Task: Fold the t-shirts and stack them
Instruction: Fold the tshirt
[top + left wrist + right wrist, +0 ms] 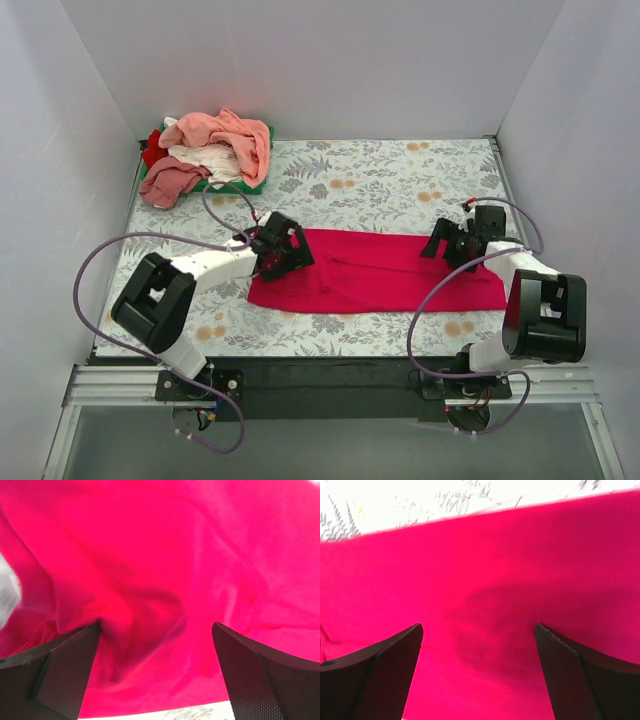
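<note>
The crimson shirt (375, 272) lay on the worktop (400, 180) as a long band, already folded lengthwise by the look of it, stretching from 1 claw to the other. The left claw (283, 250) sat over the shirt's left end and the right claw (462, 240) over its right end.

Both claws were spread wide and held nothing. In the left wrist view the cloth rose in a soft ridge between the fingers (65, 665), with 1 pad touching it. In the right wrist view the cloth lay flat and smooth below the gap.

The other shirts (210, 150) were heaped on the green tray (268, 132) at the far left corner, well apart from the work.

The step in hand seemed to be the crosswise fold. Next, each claw would probably need to press down and pinch the full thickness at its end. 1 end could then be carried over the other. Catching only the top layer would likely pull the band open.
</note>
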You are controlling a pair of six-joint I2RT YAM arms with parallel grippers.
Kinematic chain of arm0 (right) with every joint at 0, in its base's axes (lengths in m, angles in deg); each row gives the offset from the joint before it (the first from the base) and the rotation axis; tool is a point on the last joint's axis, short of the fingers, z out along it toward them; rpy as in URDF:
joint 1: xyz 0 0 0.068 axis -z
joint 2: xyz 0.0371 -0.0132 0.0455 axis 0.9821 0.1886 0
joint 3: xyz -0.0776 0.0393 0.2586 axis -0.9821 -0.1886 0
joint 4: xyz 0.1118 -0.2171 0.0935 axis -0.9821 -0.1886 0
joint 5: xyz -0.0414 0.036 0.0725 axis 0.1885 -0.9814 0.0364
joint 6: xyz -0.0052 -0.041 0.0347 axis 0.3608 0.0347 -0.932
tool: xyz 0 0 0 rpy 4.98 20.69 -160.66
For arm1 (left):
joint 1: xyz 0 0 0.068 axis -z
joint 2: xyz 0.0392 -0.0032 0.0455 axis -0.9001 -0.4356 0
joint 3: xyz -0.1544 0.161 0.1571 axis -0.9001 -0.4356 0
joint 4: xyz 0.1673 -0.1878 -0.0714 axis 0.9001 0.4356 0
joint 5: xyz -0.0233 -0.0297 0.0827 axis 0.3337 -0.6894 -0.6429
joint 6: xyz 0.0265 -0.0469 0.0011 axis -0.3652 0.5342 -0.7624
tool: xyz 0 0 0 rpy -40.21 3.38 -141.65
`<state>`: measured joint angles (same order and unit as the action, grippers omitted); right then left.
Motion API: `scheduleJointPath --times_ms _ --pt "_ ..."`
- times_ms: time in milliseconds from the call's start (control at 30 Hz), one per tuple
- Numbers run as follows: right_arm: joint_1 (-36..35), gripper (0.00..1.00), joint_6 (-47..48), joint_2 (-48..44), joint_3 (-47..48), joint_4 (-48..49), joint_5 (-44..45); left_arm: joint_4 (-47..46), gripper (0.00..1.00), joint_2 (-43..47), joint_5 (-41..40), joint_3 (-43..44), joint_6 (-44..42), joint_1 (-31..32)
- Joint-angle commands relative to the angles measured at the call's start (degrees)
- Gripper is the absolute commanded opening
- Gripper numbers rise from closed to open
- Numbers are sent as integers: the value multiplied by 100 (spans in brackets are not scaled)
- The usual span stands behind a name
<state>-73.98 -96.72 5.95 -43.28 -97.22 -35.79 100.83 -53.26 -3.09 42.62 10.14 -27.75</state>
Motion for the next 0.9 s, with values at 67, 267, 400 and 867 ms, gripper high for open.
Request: scheduleJointPath --times_ms 67,267,400,867 --pt "-22 98 -281 -345 -861 390 -813 -597 94 -1365 1255 867 -576 -504" --pt "-277 98 -615 -1214 -1415 398 -997 322 94 -3263 1432 3499 -1181 -909" --pt "-1056 98 -982 -2004 -1950 206 -1051 1142 94 -5149 1572 5861 -1586 -953" --pt "-4917 98 -1846 -3211 -2085 12 -945 3 96 -7273 3224 8886 -147 -953"
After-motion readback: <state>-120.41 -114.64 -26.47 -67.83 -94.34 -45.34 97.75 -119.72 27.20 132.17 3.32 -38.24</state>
